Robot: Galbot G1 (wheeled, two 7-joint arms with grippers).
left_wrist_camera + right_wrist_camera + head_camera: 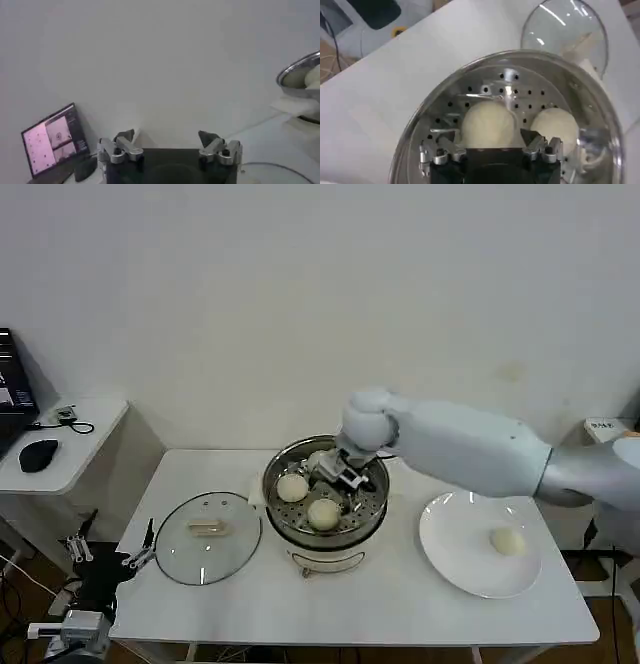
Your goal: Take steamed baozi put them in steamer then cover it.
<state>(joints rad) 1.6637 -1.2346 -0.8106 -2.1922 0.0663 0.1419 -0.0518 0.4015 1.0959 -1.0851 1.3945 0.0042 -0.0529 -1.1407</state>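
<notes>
Third bun going into the steamer

Our right gripper [345,474] reaches into the steamer [372,509] mid-surface, jaws apart around a bun [487,125]; 1 bun [507,540] waits on the plate [450,559]. The lid [180,559] lies near the left edge; our left gripper [170,145] idles, jaws apart.

Plain off-white wall [300,294] behind, evenly lit. White rectangular tabletop [400,604] in front of it. To the left, a higher white side table [85,439] with rounded corner, carrying a black mouse [38,454] and a lit monitor [52,145]. Wood-toned floor [20,569] below, strewn with cables [15,579].
</notes>
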